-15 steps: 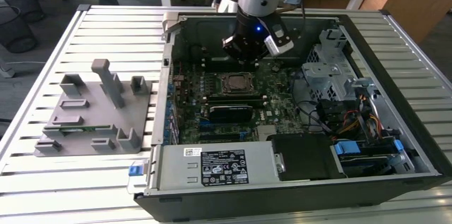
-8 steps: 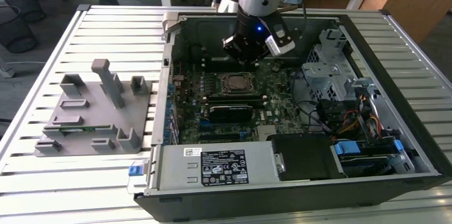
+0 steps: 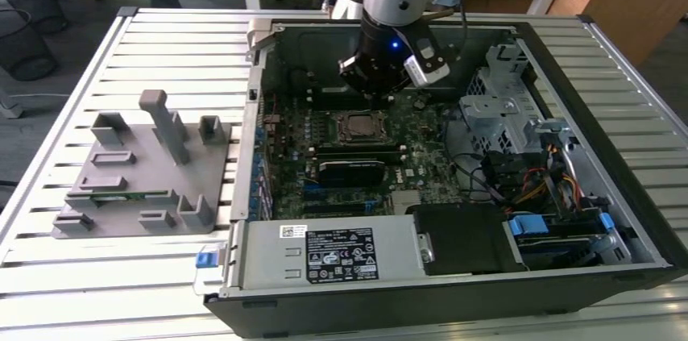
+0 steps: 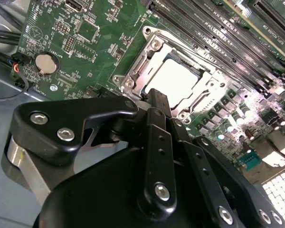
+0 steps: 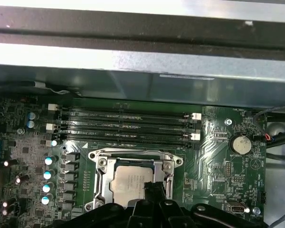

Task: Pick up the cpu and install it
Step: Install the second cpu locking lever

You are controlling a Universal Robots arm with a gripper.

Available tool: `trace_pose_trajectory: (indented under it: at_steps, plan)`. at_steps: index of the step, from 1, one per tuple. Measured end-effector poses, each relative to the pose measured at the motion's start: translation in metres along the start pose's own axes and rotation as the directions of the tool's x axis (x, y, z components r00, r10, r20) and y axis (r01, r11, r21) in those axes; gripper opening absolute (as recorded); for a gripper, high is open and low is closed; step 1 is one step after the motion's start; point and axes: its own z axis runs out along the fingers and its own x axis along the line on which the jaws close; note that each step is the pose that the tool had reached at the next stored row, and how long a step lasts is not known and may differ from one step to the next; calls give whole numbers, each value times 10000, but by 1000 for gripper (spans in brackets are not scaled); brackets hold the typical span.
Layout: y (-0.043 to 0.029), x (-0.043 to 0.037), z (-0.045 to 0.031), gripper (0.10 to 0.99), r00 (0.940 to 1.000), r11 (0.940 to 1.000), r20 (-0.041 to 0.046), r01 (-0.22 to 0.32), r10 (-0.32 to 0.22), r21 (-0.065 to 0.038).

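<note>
The cpu [image 5: 128, 183] lies flat inside the metal socket frame [image 5: 100, 164] on the green motherboard, its silvery top facing up. It also shows as a pale square cpu [image 4: 175, 80] in the second wrist view and as a small grey cpu [image 3: 358, 126] mid-board in the exterior view. My gripper [image 3: 375, 99] hangs just above the socket's far side, inside the open computer case. In both wrist views its black fingertips [image 4: 154, 97] are pressed together with nothing between them, and they overlap the cpu's near edge.
Memory slots [image 5: 128, 126] run beside the socket, and a coin battery [image 5: 240, 144] sits on the board. The case walls [image 3: 258, 115], a drive cage [image 3: 500, 107] and a power supply [image 3: 333, 256] ring the board. A grey fixture [image 3: 145, 172] stands on the slatted table at the exterior view's left.
</note>
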Motion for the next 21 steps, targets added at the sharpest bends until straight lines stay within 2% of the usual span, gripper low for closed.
trace_pose_trajectory:
  at_steps: [21]
  plan:
    - [-80, 4, -2, 106, 10000, 10000, 0, 0, 0, -5]
